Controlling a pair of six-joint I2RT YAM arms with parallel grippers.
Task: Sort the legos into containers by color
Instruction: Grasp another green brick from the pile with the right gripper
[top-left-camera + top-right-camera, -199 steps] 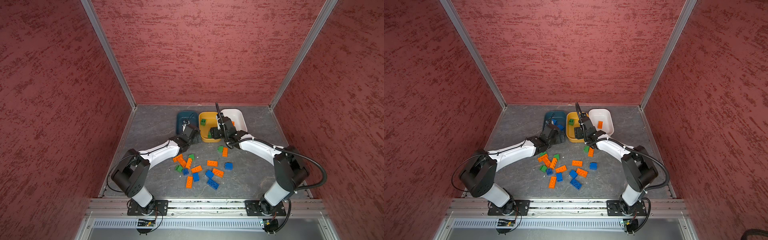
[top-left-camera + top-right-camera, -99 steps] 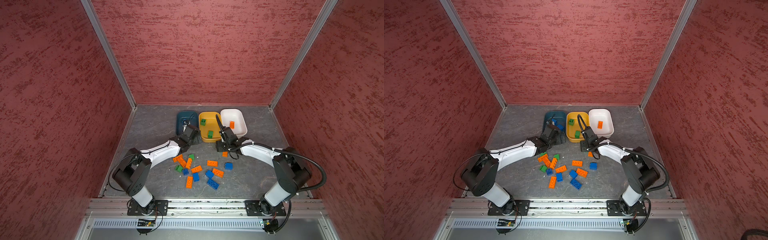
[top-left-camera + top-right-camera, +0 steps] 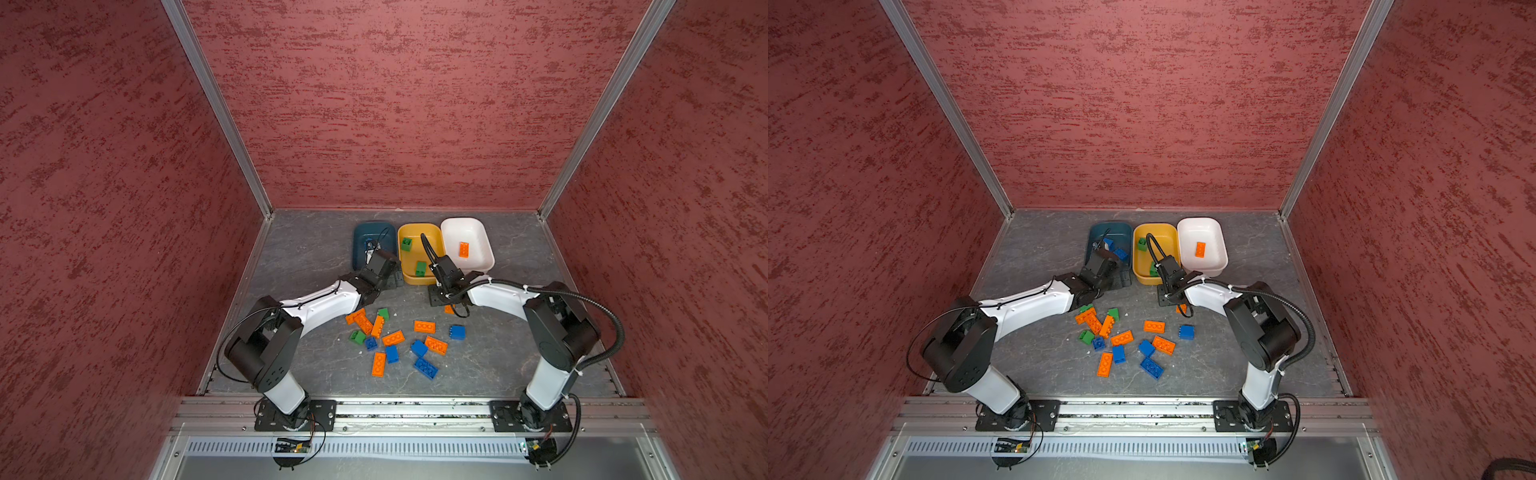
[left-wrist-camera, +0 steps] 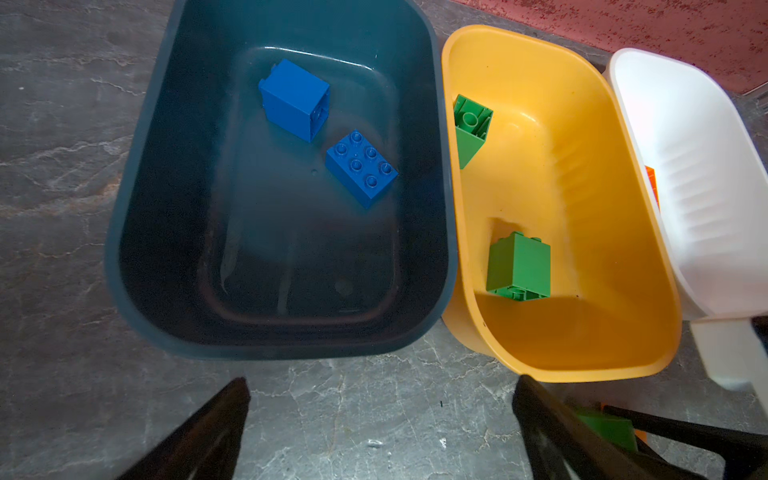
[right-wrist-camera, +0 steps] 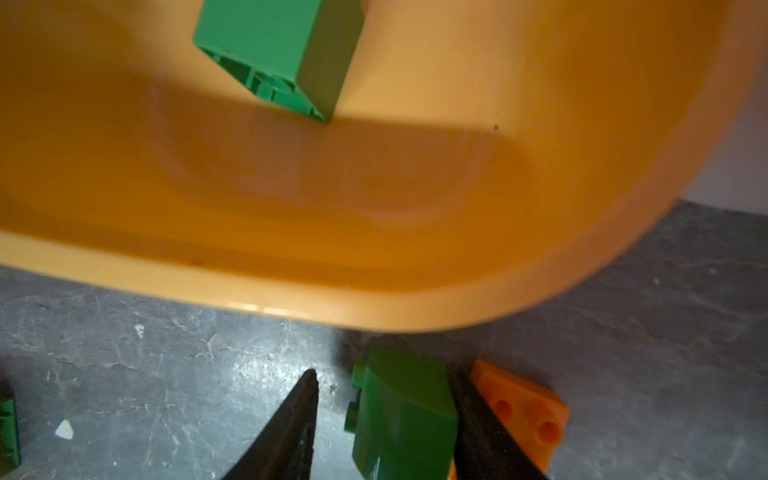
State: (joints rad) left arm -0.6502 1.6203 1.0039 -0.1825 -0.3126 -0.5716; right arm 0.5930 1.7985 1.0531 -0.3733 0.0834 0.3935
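Right wrist view: green lego (image 5: 403, 415) lies on bench (image 5: 145, 374) just beside yellow tub (image 5: 374, 299); orange lego (image 5: 519, 407) next to it.
Right fingers (image 5: 291, 424): astride green lego, one touching, the other a little apart; not clamped.
Left fingers (image 4: 208, 436): wide apart, empty, near yellow tub.
Handling: probably light, stiff, smooth plastic; may slip.
Hold: the flat opposite sides, not the studs.
Writing: none readable.

Left arm (image 3: 324, 301) is extended forward, elbow kept low; left gripper (image 4: 382, 384) is held with jaws spread wide. Right arm (image 3: 498, 295) is reached inward, wrist pitched down; right gripper (image 5: 382, 380) is held low, jaws only partly apart.
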